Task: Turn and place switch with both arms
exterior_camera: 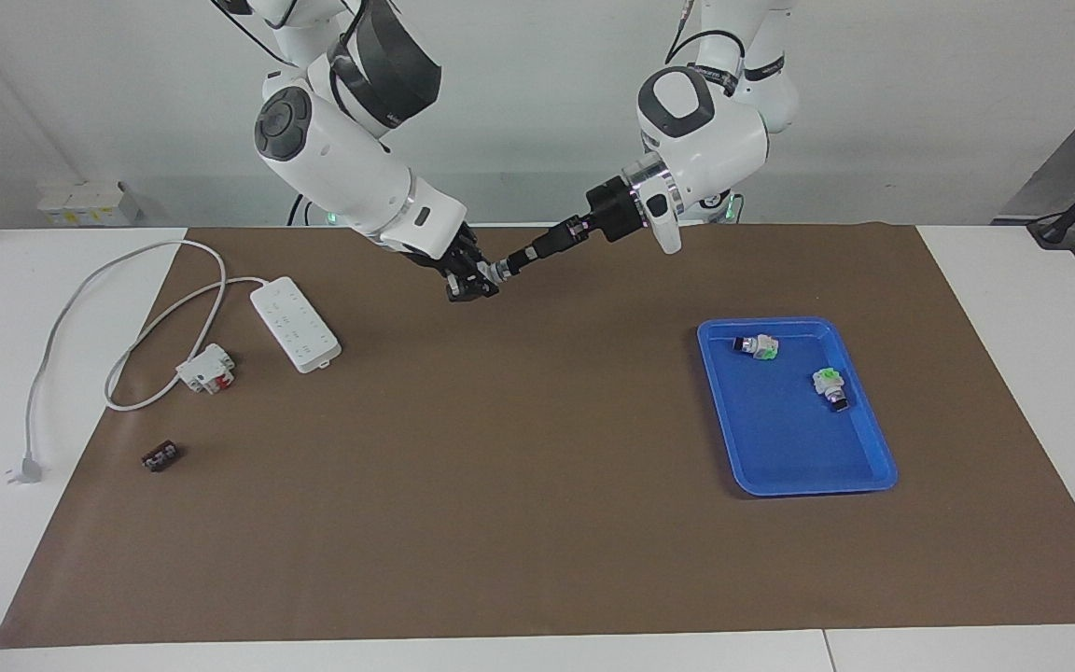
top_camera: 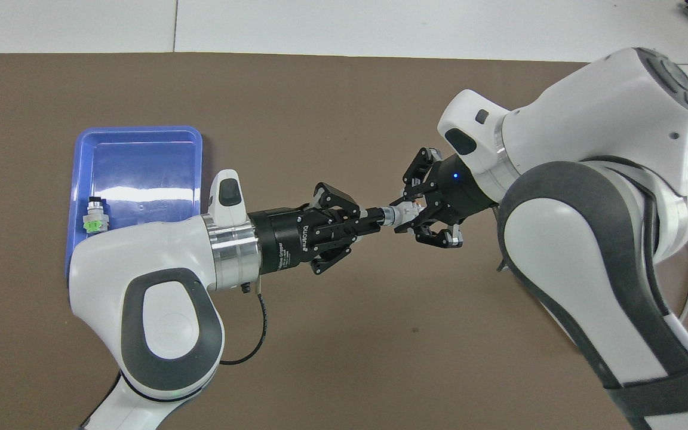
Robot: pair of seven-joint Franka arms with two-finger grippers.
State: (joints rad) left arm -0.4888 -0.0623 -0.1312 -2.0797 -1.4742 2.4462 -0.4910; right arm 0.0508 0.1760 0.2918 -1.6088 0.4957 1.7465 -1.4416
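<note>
The switch (top_camera: 402,212) is up in the air over the mat (exterior_camera: 537,485), between the two grippers; its white body, silver collar and black tip show, and it also shows in the facing view (exterior_camera: 497,271). My left gripper (top_camera: 380,216) reaches in level from the tray's end and is still part open around the switch's black-tipped end (exterior_camera: 521,259). My right gripper (top_camera: 420,210) comes from the right arm's end and sits around the switch's white body (exterior_camera: 470,280). Its grip is shut on it.
A blue tray (exterior_camera: 761,467) toward the left arm's end holds two green-ended switches (exterior_camera: 758,346) (exterior_camera: 830,385). Toward the right arm's end lie a white power strip (exterior_camera: 295,323) with its cable, a white-and-red breaker block (exterior_camera: 207,368) and a small dark part (exterior_camera: 160,456).
</note>
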